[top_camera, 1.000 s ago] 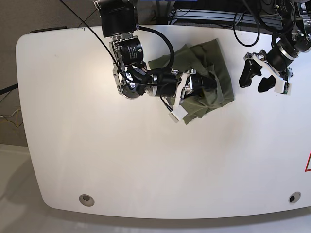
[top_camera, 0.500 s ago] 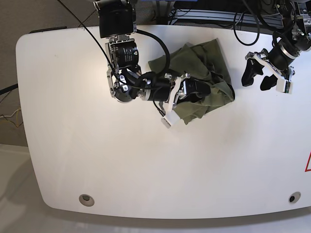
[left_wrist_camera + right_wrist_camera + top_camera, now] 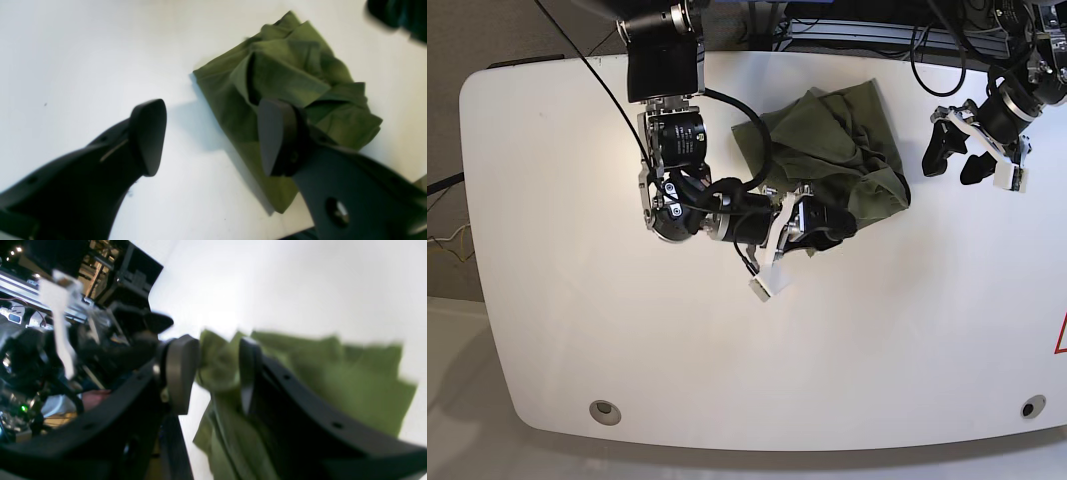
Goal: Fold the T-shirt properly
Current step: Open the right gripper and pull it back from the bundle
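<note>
**Trainee:** State the position of the workpiece.

**Instructor:** The olive-green, short-sleeved cotton T-shirt (image 3: 812,135) lies on the smooth white tabletop (image 3: 727,370), towards the far edge. It is a rumpled bundle with folded layers, uneven edges and a loose flap on top.

**Trainee:** And the pincers?

**Instructor:** The black left gripper (image 3: 213,136) is open and empty, well clear of the cloth at its side. The black right gripper (image 3: 217,376) is over or beside the near part of the bundle. Its fingers are parted, with no cloth pinched between them. Contact with the cloth cannot be confirmed.

**Trainee:** Identify the main fault risk.

**Instructor:** A partial pick-up. The layers overlap, so closing on the raised flap would probably lift the top layer alone and leave the rest bunched.

**Trainee:** Other risks?

**Instructor:** Snagging. If the right gripper travels low across the bundle, a fingertip may drag a layer and deepen the creases. Collision is also possible: should the left arm move in while the right remains near the shirt, working space will be tight.

**Trainee:** What if folding proceeds directly?

**Instructor:** The probable result is a thick, skewed packet, caused by misaligned edges. Spread and square the garment first.
</note>
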### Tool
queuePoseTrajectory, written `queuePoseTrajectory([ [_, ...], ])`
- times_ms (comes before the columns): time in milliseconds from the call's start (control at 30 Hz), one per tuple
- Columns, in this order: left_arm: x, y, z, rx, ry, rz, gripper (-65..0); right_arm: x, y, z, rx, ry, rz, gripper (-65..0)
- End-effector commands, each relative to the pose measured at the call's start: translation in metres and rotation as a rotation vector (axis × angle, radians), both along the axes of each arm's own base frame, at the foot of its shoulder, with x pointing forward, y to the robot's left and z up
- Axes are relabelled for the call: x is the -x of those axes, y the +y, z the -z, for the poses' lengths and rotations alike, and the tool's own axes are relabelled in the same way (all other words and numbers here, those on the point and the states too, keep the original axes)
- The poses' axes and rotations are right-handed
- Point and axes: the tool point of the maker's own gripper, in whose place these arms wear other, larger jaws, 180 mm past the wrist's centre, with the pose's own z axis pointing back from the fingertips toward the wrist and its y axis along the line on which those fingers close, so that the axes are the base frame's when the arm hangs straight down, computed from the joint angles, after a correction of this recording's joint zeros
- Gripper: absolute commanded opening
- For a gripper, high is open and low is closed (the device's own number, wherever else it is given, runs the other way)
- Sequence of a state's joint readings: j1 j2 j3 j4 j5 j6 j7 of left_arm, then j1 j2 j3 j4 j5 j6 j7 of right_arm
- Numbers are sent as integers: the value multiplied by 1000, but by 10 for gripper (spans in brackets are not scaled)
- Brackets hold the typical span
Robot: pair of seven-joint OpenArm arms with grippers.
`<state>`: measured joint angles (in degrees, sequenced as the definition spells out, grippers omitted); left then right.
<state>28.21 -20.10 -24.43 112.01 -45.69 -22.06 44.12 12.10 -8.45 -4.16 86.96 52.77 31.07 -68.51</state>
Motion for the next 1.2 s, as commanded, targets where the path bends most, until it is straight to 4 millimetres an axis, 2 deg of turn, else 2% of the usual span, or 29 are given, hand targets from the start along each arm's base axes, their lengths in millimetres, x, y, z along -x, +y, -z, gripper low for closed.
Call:
queuePoseTrajectory([
  [0, -5, -8, -9, 17, -34, 25, -246, -11, -6, -14, -14, -49, 20, -439],
  [233, -6, -36, -1, 61, -21, 83, -245, -26, -46, 2, 78, -63, 90, -463],
  [367, -6, -48, 0, 72, -18, 112, -244, -31, -62, 5, 109, -69, 114, -458],
  [433, -1, -53, 2, 68, -3, 138, -242, -35, -78, 8, 125, -70, 146, -423],
  [700, -3, -58, -1, 73, -17, 145, -242, -35, -83, 6, 116, -75, 155, -251],
  [833, -2, -69, 1, 90, -10, 174, -246, -37, -87, 9, 103, -76, 179, -257],
  [967, 0, -81, 3, 102, -2, 203, -246, -38, -101, 18, 117, -72, 222, -274],
  [1100, 4, -93, 8, 110, 22, 225, -247, -34, -120, 27, 160, -82, 265, -280],
  [1167, 2, -100, 12, 100, 35, 233, -239, -31, -145, 35, 251, -116, 304, -272],
])
